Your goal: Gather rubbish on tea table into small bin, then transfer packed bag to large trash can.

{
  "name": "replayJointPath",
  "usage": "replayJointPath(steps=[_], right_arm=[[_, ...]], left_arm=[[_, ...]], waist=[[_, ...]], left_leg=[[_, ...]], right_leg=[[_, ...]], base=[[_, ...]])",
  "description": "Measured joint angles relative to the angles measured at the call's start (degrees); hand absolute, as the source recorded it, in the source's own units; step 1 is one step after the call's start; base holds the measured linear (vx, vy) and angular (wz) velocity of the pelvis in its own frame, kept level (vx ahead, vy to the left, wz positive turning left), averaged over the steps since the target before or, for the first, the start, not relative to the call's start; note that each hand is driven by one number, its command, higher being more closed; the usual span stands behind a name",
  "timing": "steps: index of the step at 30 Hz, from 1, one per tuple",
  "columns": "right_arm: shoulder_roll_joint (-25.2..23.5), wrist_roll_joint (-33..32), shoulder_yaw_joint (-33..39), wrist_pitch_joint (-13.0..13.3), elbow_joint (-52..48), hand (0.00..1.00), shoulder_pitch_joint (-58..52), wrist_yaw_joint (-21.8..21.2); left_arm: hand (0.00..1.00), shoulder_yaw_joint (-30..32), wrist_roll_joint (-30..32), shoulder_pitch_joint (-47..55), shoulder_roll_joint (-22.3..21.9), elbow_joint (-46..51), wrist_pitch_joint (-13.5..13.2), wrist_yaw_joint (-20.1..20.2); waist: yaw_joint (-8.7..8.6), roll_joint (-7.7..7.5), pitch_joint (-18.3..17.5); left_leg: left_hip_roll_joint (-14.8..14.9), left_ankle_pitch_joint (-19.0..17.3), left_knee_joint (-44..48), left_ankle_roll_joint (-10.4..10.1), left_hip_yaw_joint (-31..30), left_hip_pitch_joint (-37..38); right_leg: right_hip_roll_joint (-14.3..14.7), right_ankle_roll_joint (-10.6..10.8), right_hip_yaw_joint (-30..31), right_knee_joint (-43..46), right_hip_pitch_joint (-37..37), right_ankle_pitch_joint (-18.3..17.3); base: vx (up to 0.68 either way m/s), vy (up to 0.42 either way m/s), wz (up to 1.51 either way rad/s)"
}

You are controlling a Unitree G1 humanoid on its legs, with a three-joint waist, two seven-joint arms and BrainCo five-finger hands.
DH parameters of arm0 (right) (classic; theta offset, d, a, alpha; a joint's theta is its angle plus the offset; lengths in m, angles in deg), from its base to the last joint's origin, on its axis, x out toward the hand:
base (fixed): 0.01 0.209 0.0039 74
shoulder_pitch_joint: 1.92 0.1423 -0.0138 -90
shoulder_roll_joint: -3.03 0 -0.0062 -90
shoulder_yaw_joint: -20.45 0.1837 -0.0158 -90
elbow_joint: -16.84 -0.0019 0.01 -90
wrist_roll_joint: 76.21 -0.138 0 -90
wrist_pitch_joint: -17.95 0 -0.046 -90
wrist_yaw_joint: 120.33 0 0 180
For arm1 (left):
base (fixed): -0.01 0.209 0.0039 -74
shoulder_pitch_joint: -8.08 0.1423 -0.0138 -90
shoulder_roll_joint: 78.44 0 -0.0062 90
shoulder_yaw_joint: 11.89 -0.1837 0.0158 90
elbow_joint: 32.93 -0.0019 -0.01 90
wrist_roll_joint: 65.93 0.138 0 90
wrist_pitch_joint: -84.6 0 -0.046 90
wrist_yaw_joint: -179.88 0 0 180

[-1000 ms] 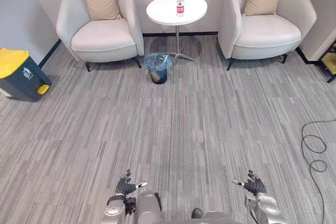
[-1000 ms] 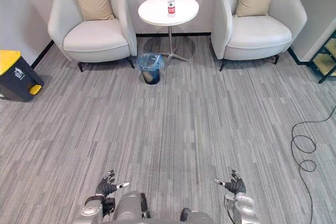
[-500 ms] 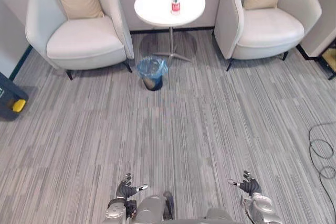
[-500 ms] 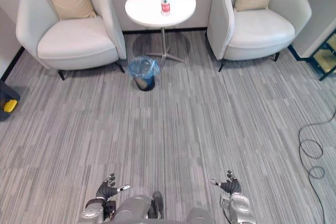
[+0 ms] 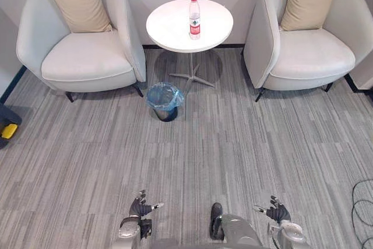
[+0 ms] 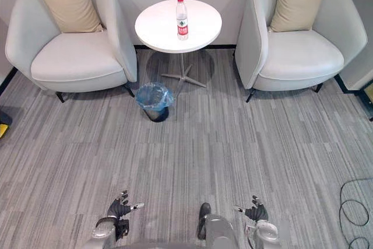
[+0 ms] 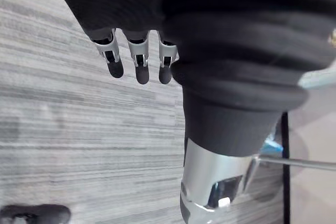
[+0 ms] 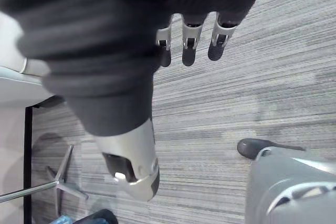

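Note:
A clear plastic bottle [image 5: 194, 17] with a red cap and red label stands upright on the round white tea table [image 5: 175, 27] at the far end, between two armchairs. In front of the table's foot a small dark bin [image 5: 165, 101] lined with a blue bag stands on the floor. My left hand [image 5: 140, 207] and right hand [image 5: 277, 213] hang low at the near edge, both open with relaxed fingers and holding nothing, far from the table. The left hand's fingers [image 7: 137, 62] and the right hand's fingers [image 8: 190, 43] hang straight over the carpet.
Two pale armchairs with beige cushions flank the table, one on the left [image 5: 78, 56] and one on the right [image 5: 309, 51]. A corner of the large dark bin with yellow pedal [image 5: 6, 127] shows at the left edge. Grey striped carpet lies between me and the table.
The whole view has shifted: the table, bin and chairs now sit closer and more centred, and the large bin has slid almost out at the left. Both hands stay open and low.

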Motion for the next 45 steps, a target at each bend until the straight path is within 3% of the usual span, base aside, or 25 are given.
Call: replayJointPath(steps=[1,3,5,8,9,11,13,16,17,18,19,20,22,23,26,28,29,30,31,33,36,39,43,44,45], right_arm=[[-0.54,-0.41,-0.90,0.07,-1.55,0.00,-0.76,0.13],[-1.49,-0.82,-0.66,0.13,-2.23,0.00,-0.80,0.16],[-1.46,-1.10,-0.58,0.13,-2.19,0.00,0.03,0.18],[-1.46,-1.49,0.93,0.15,-1.98,0.00,1.68,0.23],[-0.95,-1.80,1.06,0.15,-1.73,0.00,1.46,0.35],[-0.04,-1.80,0.75,0.10,-1.11,0.00,1.10,0.40],[-0.35,-1.77,0.45,0.06,0.08,0.00,1.12,0.33],[0.02,-1.69,0.80,0.04,0.54,0.00,1.20,0.26],[-0.03,-1.54,0.67,0.02,0.53,0.00,1.65,0.16],[-0.29,-0.53,0.32,0.04,0.50,0.00,1.75,-0.06],[-0.47,-0.22,0.30,0.04,0.50,0.00,1.75,-0.09],[-0.66,0.30,0.34,-0.01,0.57,0.00,1.07,-0.13],[-0.76,0.48,0.15,-0.02,0.57,0.00,0.11,-0.20],[-0.65,0.49,-0.47,-0.01,0.56,0.00,0.20,-0.14],[-0.68,0.50,-0.94,-0.02,0.57,0.00,0.62,-0.19],[-0.74,0.49,-1.02,-0.01,0.54,0.00,0.57,-0.19],[-0.66,0.49,-1.18,-0.01,0.58,0.00,0.06,-0.15],[0.29,0.48,-1.12,-0.02,1.31,0.00,-0.23,-0.09],[0.44,0.47,-0.86,0.00,1.62,0.00,-0.08,-0.05],[0.22,0.45,-0.60,-0.03,2.22,0.00,0.89,-0.03],[-0.93,0.22,-0.96,-0.04,1.75,0.00,-1.26,-0.01],[-2.23,-0.81,-0.69,0.15,-0.83,0.00,-2.18,0.21],[-2.01,-1.86,-0.38,0.19,-1.48,0.00,-1.00,0.20],[-2.06,-1.85,0.01,0.18,-1.89,0.00,-0.90,0.21],[-2.38,-1.85,0.76,0.11,-1.73,0.00,-0.93,0.20]], left_arm=[[0.00,0.06,-0.05,0.30,-0.37,0.99,0.03,0.03],[0.00,0.12,-0.13,0.43,-0.68,1.49,0.04,0.03],[0.00,0.11,-0.13,0.60,-1.05,1.99,0.01,0.04],[0.00,-0.06,-0.14,0.55,-1.10,1.95,0.03,-0.01],[0.00,-0.74,-0.14,0.66,-1.12,1.93,0.01,-0.03],[0.00,-1.06,-0.14,1.05,-1.17,1.65,-0.01,-0.06],[0.00,-1.10,-0.15,1.55,-0.19,1.37,-0.02,-0.07],[0.00,-1.31,-0.15,1.25,0.15,0.04,0.05,-0.01],[0.00,-1.33,-0.16,1.40,0.32,-0.29,0.06,0.02],[0.00,-1.56,-0.16,1.74,0.75,-0.35,0.10,0.02],[0.00,-1.94,-0.19,1.84,1.03,-0.36,0.12,0.01],[0.00,-2.38,-0.25,1.85,1.71,-0.38,0.14,0.01],[0.00,-3.26,-0.32,1.69,2.58,-0.34,0.10,0.01],[0.00,-3.16,-0.51,1.57,2.60,-0.35,0.11,-0.01],[0.00,-3.06,-0.56,1.22,2.58,-0.35,0.12,-0.01],[0.00,-3.05,-0.56,1.59,2.77,-0.38,0.12,-0.03],[0.00,-3.06,-0.57,1.65,3.15,-0.45,0.08,-0.10],[0.00,-3.22,-0.61,1.20,2.18,-1.22,0.17,-0.09],[0.00,-3.18,-0.59,1.38,1.96,-1.27,0.02,0.02],[0.00,-2.96,-0.54,1.26,1.75,-1.66,-0.02,-0.04],[0.00,-0.50,-0.54,1.00,-0.67,-0.57,0.02,0.00],[0.00,-0.61,-0.55,2.00,-1.60,0.28,0.04,0.03],[0.00,-0.89,-0.57,1.52,-1.74,0.83,0.02,0.03],[0.00,-0.97,-0.56,1.44,-1.94,0.82,0.03,0.04],[0.00,-0.94,-0.55,1.38,-1.78,0.52,0.06,0.03]], waist=[[1.07,0.18,0.22],[1.65,-0.48,0.33],[2.65,-0.72,0.64],[3.27,-0.74,1.19],[3.36,-0.22,1.00],[4.44,0.99,0.56],[4.44,-1.32,-0.12],[4.50,-3.00,-0.62],[4.55,-2.92,-0.65],[4.38,-2.96,-0.63],[4.32,-2.99,-0.63],[4.25,-3.06,-0.58],[3.85,-3.03,-0.57],[3.22,-3.01,-0.56],[2.10,-2.28,-0.13],[1.23,-1.98,0.08],[1.13,-3.44,-0.08],[1.16,-1.77,-0.05],[1.42,-1.50,-0.28],[1.09,-1.18,-0.32],[1.32,-0.49,0.01],[2.45,-1.03,0.42],[3.00,-0.30,0.41],[3.07,0.13,0.45],[3.44,0.62,0.70]], left_leg=[[2.45,-1.05,9.46,0.93,1.51,-4.26],[3.06,-2.42,12.16,2.90,3.46,-10.11],[2.41,-3.98,5.64,3.27,6.15,-14.20],[-3.53,-3.17,-19.11,2.20,6.11,-14.98],[-5.26,-0.85,-28.28,1.06,5.70,-13.96],[-5.44,5.69,-32.99,3.62,5.74,-12.69],[-8.75,3.67,-30.44,7.27,6.22,-12.20],[-11.05,-0.68,-28.24,8.31,7.79,-11.66],[-11.36,-1.89,-28.99,8.82,9.05,-9.56],[-12.05,-2.76,-30.12,8.94,9.52,-6.55],[-12.41,-3.19,-30.57,9.51,9.52,-4.98],[-12.83,-4.05,-31.01,10.30,9.46,-1.82],[-12.96,-5.01,-32.91,10.44,8.46,3.06],[-12.61,-5.02,-34.50,10.41,7.63,5.10],[-10.44,-5.32,-35.59,9.83,5.76,7.45],[-8.21,-6.31,-35.75,8.11,3.79,9.52],[-8.32,-7.48,-35.75,5.54,2.44,10.69],[-6.63,-8.22,-35.74,4.28,1.16,10.95],[-5.91,-7.86,-35.53,3.74,0.88,10.87],[-4.22,-7.12,-31.62,2.48,-0.71,9.36],[0.59,-3.32,-4.74,-0.92,-3.52,-2.03],[3.03,-4.61,4.43,1.08,1.97,-8.37],[-0.06,-4.67,-12.41,1.84,6.32,-11.69],[-1.74,-2.39,-21.33,1.75,6.71,-11.61],[-3.03,2.73,-25.75,4.88,7.01,-10.42]], right_leg=[[1.43,-1.47,0.37,-2.16,3.98,-1.06],[1.64,-1.02,0.72,-4.54,7.88,-1.26],[1.42,-0.74,2.21,-6.08,10.02,-1.38],[-0.93,1.36,4.26,-6.99,12.08,-2.87],[-1.57,2.51,4.82,-6.82,12.76,-4.14],[-1.49,4.03,6.85,-5.82,13.24,-6.77],[-4.66,6.69,7.85,-4.45,14.41,-9.96],[-7.61,8.93,9.90,2.04,12.84,-12.48],[-8.51,10.21,12.44,11.41,9.11,-13.10],[-9.54,16.58,13.97,23.80,4.38,-12.35],[-9.97,19.15,14.37,29.35,2.60,-11.67],[-10.77,19.27,13.99,38.09,-0.22,-12.18],[-12.14,15.03,9.48,43.65,-4.44,-14.25],[-12.31,13.01,7.03,42.08,-6.83,-15.36],[-11.04,11.89,4.99,32.50,-10.43,-15.78],[-8.99,10.58,7.07,17.00,-11.43,-10.63],[-8.96,9.94,8.30,11.10,-10.70,-0.64],[-7.54,8.90,7.43,12.42,-10.23,-1.39],[-6.94,8.31,7.27,13.05,-10.46,-2.48],[-5.94,7.14,5.52,13.51,-9.83,-5.50],[-2.86,5.24,1.15,6.80,-0.44,-6.64],[-1.36,4.31,-0.12,0.80,7.19,-6.22],[-2.12,4.58,-0.76,-1.00,9.73,-6.04],[-2.53,5.62,-0.83,-0.49,9.97,-6.56],[-2.94,7.07,0.10,-0.16,10.84,-7.57]], base=[[0.34,-0.150,-0.10],[0.29,-0.114,-0.14],[0.27,-0.028,-0.32],[0.33,0.122,-0.32],[0.37,0.253,-0.25],[0.37,0.258,-0.38],[0.36,0.158,-0.12],[0.37,0.139,-0.15],[0.37,0.173,-0.35],[0.37,0.162,-0.29],[0.39,0.111,-0.04],[0.40,0.061,0.19],[0.47,0.006,0.33],[0.38,-0.050,0.36],[0.34,-0.128,0.40],[0.45,-0.289,0.50],[0.46,-0.319,0.49],[0.39,-0.273,0.29],[0.29,-0.226,0.15],[0.30,-0.286,0.23],[0.32,-0.291,0.55],[0.27,-0.154,0.19],[0.21,0.039,0.05],[0.26,0.158,0.06],[0.35,0.197,0.05]])
